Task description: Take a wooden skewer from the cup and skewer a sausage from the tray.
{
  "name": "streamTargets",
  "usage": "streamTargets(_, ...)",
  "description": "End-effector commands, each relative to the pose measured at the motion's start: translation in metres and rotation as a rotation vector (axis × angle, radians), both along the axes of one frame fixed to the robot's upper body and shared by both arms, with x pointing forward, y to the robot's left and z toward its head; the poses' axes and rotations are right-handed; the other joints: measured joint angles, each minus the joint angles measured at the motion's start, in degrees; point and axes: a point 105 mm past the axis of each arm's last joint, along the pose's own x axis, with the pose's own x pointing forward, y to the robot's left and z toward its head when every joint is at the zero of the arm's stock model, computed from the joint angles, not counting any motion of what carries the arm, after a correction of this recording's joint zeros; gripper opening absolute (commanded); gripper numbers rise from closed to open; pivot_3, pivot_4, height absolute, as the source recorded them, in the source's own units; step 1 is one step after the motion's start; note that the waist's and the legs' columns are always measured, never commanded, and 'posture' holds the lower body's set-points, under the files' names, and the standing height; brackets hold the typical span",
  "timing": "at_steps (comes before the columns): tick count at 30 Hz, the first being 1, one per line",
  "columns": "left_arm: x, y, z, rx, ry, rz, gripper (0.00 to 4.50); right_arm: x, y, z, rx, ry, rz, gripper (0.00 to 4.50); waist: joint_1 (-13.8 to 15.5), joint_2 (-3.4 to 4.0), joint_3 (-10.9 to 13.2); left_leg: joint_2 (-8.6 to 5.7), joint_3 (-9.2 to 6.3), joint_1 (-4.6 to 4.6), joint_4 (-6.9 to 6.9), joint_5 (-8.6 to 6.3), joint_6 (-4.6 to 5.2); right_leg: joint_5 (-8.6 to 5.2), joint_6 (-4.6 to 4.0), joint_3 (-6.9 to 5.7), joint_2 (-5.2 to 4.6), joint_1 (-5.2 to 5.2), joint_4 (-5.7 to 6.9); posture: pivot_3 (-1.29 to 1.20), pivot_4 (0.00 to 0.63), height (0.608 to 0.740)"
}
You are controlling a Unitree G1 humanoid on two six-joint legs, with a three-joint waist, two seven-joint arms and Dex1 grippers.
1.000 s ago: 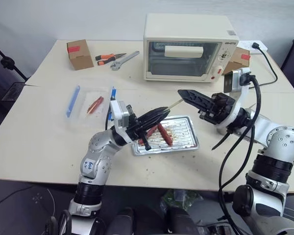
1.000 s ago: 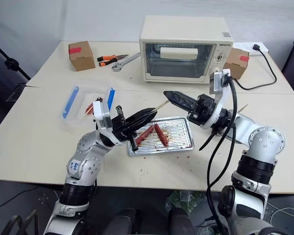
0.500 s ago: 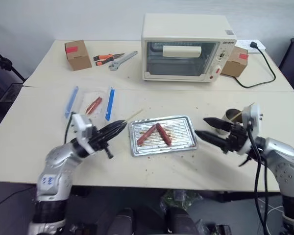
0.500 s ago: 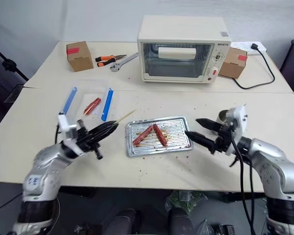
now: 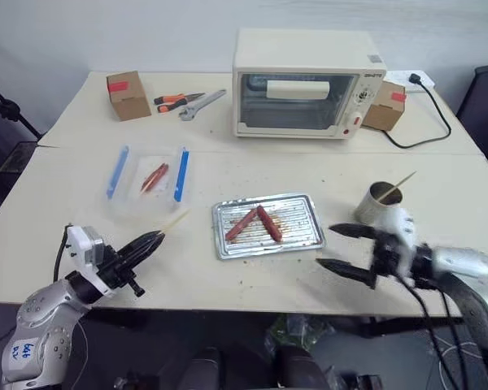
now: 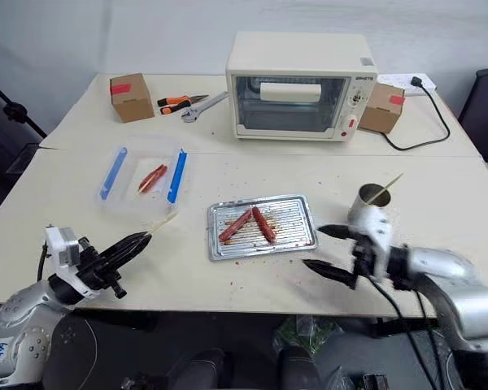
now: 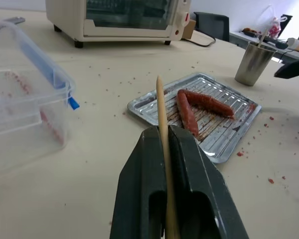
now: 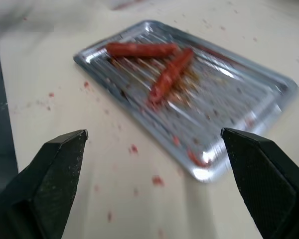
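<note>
From the head, the tray [image 5: 267,225] sits mid-bench with two sausages lying in a V; the cup [image 5: 378,203] stands just right of it, one stick poking out. The left pincer [image 5: 140,245] hangs low at the near left edge.

Left wrist: its fingers are clamped on the wooden skewer [image 7: 162,124] — tip aimed toward the tray.

Right wrist: the right pincer [image 8: 154,144] gapes wide, empty, facing the sausage [image 8: 170,74], probably the darker one.
</note>
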Motion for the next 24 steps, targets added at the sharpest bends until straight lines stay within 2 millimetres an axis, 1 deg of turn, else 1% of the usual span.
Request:
streamTargets(1, -0.002, -0.001, 0.007, -0.009, -0.033, -0.003, 0.0, 0.019, 0.028, -0.005, -0.054, 0.009, -0.055, 4.46, 0.08, -0.02, -0.01, 0.0, -0.02, -0.01, -0.03, -0.02, -0.02, -0.01, -0.01, -0.02, 0.0, -0.02, -0.02, 0.0, 0.15, 0.74)
streamTargets(3, -0.002, -0.002, 0.007, -0.011, -0.037, 0.0, 0.0, 0.033, 0.044, -0.005, -0.073, 0.0, -0.099, 4.46, 0.12, -0.02, -0.01, -0.01, -0.04, -0.11, -0.03, -0.03, -0.05, -0.01, -0.03, -0.03, 0.0, -0.11, -0.01, 0.0, 0.15, 0.74)
streamTargets(5, -0.003, -0.004, 0.007, -0.009, -0.04, -0.002, 0.0, 0.038, 0.051, -0.006, -0.106, -0.005, -0.102, 4.46, 0.26, -0.02, -0.01, -0.05, -0.05, -0.17, -0.02, -0.02, -0.05, -0.01, -0.02, -0.05, -0.04, -0.18, 0.01, 0.0, 0.15, 0.74)
streamTargets(8, -0.005, -0.006, 0.008, -0.008, -0.044, 0.001, 0.0, 0.044, 0.053, -0.01, -0.155, -0.022, -0.131, 4.46, 0.46, -0.03, -0.01, -0.19, -0.12, -0.22, -0.01, -0.08, 0.04, -0.01, -0.02, -0.1, -0.14, -0.17, -0.02, 0.0, 0.15, 0.74)
streamTargets(11, -0.006, -0.007, 0.007, -0.006, -0.044, 0.005, 0.0, 0.051, 0.051, -0.012, -0.207, -0.091, -0.178, 4.46, 0.14, -0.04, -0.01, -0.24, -0.06, -0.21, 0.0, -0.1, 0.1, -0.01, -0.02, -0.06, -0.18, -0.16, -0.03, 0.0, 0.15, 0.74)
streamTargets(16, -0.007, -0.009, 0.007, -0.01, -0.047, 0.008, 0.0, 0.049, 0.052, -0.017, -0.208, -0.072, -0.193, 4.46, 0.0, -0.04, -0.01, -0.17, -0.06, -0.19, 0.0, -0.08, 0.06, -0.01, -0.02, -0.06, -0.09, -0.16, -0.01, 0.0, 0.15, 0.74)
streamTargets(19, -0.006, -0.01, 0.008, -0.012, -0.048, 0.005, 0.0, 0.047, 0.057, -0.019, -0.191, -0.057, -0.188, 3.87, -0.11, -0.04, -0.01, -0.14, -0.04, -0.18, 0.0, -0.08, 0.05, -0.01, -0.02, -0.05, -0.06, -0.16, 0.0, 0.0, 0.15, 0.74)
streamTargets(24, -0.003, -0.011, 0.009, -0.012, -0.051, 0.0, 0.0, 0.046, 0.061, -0.021, -0.178, -0.038, -0.176, 2.26, -0.04, -0.04, -0.01, -0.15, -0.04, -0.18, 0.0, -0.08, 0.06, -0.01, -0.02, -0.05, -0.07, -0.16, 0.0, 0.0, 0.15, 0.74)
